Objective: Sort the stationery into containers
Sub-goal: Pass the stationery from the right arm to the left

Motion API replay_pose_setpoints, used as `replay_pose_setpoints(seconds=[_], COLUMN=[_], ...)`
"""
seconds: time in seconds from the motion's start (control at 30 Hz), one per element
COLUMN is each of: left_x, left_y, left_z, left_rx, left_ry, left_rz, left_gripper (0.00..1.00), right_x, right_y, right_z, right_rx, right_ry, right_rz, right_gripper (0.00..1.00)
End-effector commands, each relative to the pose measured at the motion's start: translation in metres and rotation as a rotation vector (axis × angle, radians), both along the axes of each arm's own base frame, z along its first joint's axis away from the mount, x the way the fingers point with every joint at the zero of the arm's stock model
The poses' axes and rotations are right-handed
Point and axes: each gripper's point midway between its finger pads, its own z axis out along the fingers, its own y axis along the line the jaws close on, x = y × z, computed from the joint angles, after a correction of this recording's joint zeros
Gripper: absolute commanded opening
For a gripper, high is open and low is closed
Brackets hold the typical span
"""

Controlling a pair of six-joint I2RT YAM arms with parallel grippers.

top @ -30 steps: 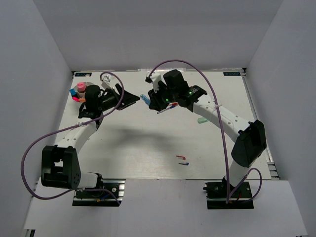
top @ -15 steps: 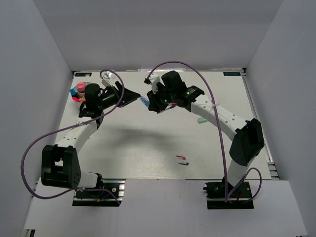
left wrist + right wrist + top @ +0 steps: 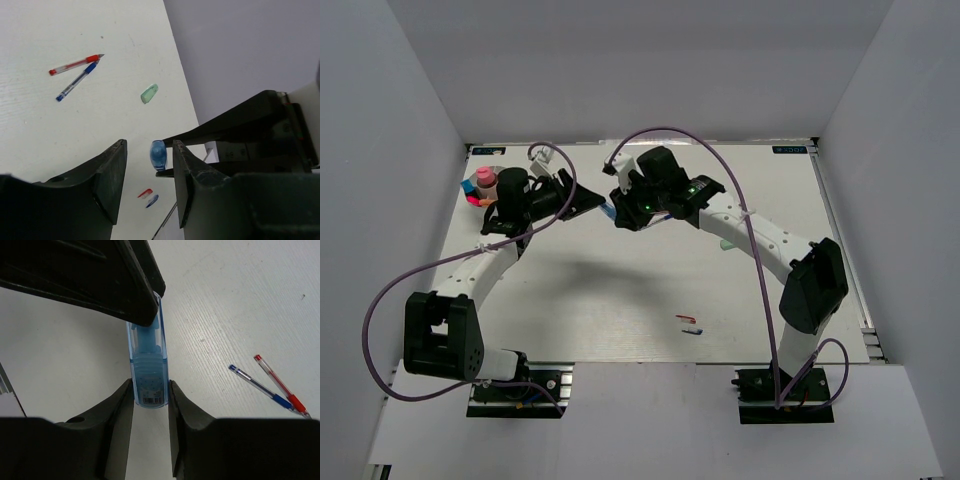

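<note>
Looks like a mid-air hand-off, judged from the pose. The R gripper (image 3: 150,390) is clamped on the blue marker (image 3: 148,375) near its labelled end, one finger on each flat side, and holds it clear of the table (image 3: 620,290) with the free end pointing at the L gripper (image 3: 148,151). That fits the layout: the bowl (image 3: 496,167) sits far-left, right by the L arm, w/ a pink stick and other bits already in it, so passing across prob. saves the R arm a long reach. The marker is gripped low, which leaves its other end free for the L side to take. L gripper: jaws apart, nothing held yet. They straddle the marker's rounded tip, which sits between the fingers and off-centre; in the L wrist view it lies just beside or touching the finger on the right of the picture, w/ a clear gap to the other one. In the R wrist view a dark L finger overlaps the marker's far end, so there's overlap but no pinch from both sides. Not yet sorted, lying on the table well apart from both grippers: red pen (image 3: 75,64) and blue pen (image 3: 77,82) side by side, tips nearly meeting, and a mint piece (image 3: 149,93) off alone.
</note>
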Motion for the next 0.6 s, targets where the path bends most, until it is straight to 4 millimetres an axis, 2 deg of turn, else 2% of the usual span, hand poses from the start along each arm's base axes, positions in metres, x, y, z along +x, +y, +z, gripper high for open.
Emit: replay_pose_setpoints(seconds=[0.0, 0.17, 0.33, 0.57], left_x=[-0.001, -0.004, -0.007, -0.007], left_y=[0.001, -0.004, -0.007, -0.009], left_z=[-0.006, -0.004, -0.001, 0.004], left_rx=[0.045, 0.030, -0.001, -0.011], left_ry=[-0.002, -0.011, -0.010, -0.021], left_rz=[0.009, -0.019, -0.037, -0.052], left_gripper=[0.51, 0.48, 0.35, 0.24], right_x=[0.008, 0.006, 0.007, 0.007], right_y=[0.009, 0.013, 0.015, 0.018], right_z=[0.025, 0.024, 0.022, 0.024], right_rx=[0.041, 0.038, 0.031, 0.034], right_ry=[-0.076, -0.078, -0.086, -0.085], right_rz=[0.003, 0.013, 0.014, 0.015], right_gripper=[0.00, 0.00, 0.00, 0.00])
